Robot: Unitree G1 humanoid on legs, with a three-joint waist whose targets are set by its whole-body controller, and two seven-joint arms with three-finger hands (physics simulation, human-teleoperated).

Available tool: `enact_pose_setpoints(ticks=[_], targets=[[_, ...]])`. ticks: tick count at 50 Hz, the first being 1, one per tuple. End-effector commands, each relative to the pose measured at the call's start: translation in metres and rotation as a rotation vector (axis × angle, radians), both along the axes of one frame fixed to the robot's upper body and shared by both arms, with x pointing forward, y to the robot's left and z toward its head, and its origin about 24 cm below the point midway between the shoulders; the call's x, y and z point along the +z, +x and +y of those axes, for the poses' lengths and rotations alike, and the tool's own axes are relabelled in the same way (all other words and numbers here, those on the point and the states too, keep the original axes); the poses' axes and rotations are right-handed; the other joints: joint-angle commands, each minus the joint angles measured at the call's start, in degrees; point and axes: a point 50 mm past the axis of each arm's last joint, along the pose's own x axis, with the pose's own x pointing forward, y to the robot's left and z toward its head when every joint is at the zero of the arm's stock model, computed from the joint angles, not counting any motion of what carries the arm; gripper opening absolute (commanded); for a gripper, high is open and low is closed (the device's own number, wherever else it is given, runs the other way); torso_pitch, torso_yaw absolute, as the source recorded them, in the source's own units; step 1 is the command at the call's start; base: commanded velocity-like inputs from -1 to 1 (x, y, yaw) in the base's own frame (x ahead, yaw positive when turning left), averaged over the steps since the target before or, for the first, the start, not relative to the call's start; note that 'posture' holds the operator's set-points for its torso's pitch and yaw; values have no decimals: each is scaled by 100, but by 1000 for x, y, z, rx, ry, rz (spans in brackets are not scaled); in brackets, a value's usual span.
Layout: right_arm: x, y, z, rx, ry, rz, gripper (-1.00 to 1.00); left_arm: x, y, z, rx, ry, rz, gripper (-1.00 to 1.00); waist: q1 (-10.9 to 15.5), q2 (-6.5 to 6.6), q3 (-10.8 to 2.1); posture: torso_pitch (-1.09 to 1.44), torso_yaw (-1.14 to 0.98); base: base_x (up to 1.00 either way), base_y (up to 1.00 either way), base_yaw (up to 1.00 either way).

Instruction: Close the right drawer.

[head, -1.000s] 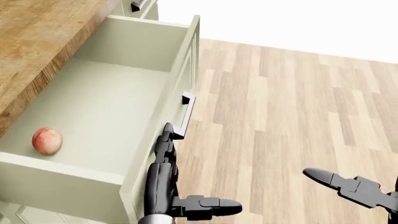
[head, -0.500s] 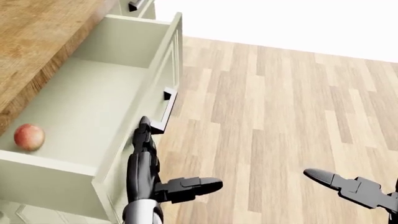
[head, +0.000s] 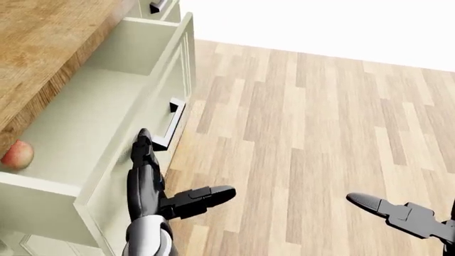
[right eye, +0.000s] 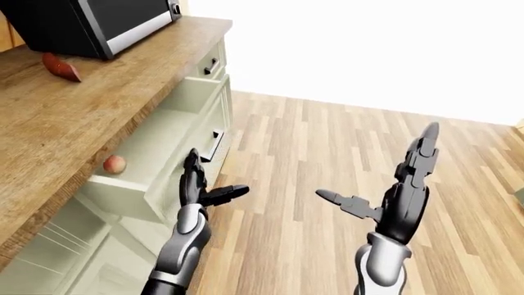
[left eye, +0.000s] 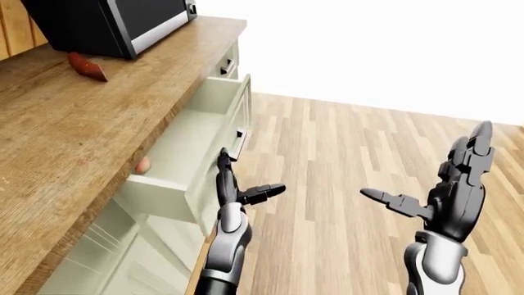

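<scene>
The right drawer (head: 106, 96) stands partly open under the wooden counter (head: 49, 42), with a pale green front panel and a metal handle (head: 170, 125). A red apple (head: 15, 154) lies inside at the lower left, half under the counter edge. My left hand (head: 177, 168) is open, its straight fingers (head: 144, 149) flat against the drawer front just below the handle, thumb out over the floor. My right hand (left eye: 426, 163) is open and empty, raised over the floor at the right, well away from the drawer.
A black microwave (left eye: 106, 18) stands on the counter at the top left, with a red object (left eye: 86, 66) beside it. A shut drawer (left eye: 226, 61) sits beyond the open one. Wooden plank floor (head: 320, 133) spreads to the right. Cabinet doors (left eye: 123, 258) are below the drawer.
The drawer front has slid left, towards the counter, with my left hand staying against it. The apple now sits partly under the counter edge. My right hand has not moved.
</scene>
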Motion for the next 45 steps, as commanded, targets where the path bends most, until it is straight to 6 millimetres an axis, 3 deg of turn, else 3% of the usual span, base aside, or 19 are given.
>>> enact_pose_setpoints(ticks=[1, 45], targets=[[14, -2, 2, 7, -29, -76, 100, 26, 11, 13, 81, -17, -117, 100, 29, -25, -107, 0, 0, 0, 0, 0], [14, -1, 3, 12, -27, -74, 100, 31, 36, 56, 272, -17, -105, 100, 20, 31, -123, 0, 0, 0, 0, 0]])
